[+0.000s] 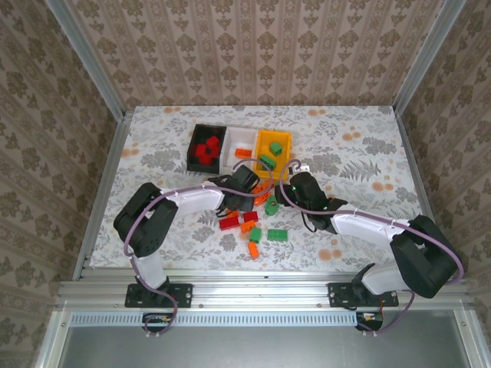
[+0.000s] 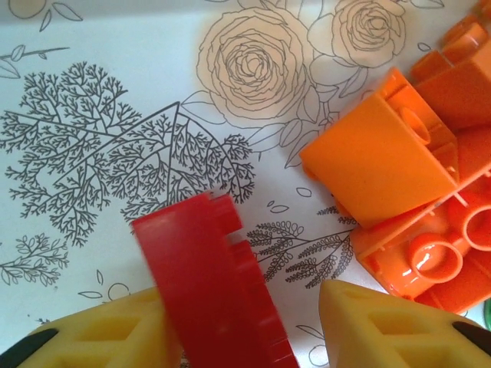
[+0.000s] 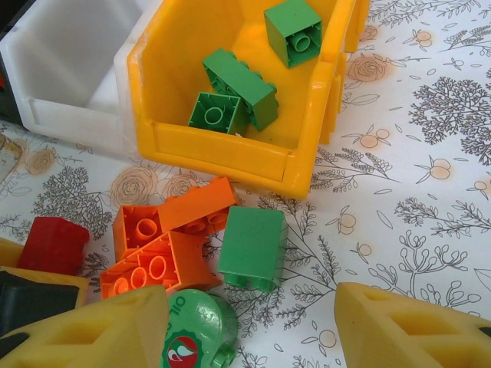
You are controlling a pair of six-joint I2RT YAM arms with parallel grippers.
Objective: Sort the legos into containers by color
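Sorting is partly done. Toward the far edge of the flower-printed surface, about mid-width, stand three joined, open-topped rectangular plastic bins. The black bin holds several red studded bricks. The white bin holds one orange brick. The glossy yellow-orange bin holds three green bricks.

Roughly ten hard, smooth plastic bricks are yet to be sorted, lying between the bins and the near edge. Among them is an orange cluster, tipped so its hollow round tubes show. A tall green block lies just beside it. More loose bricks in red, orange and green are scattered closer to the near edge.

The left gripper is partly open and closing, with its yellow fingers on either side of a red toothed brick. That brick leans against one finger and is not clamped.

The right gripper is also partly open and holds nothing. It sits over a green rounded piece with a printed mark; what that piece is cannot be told.
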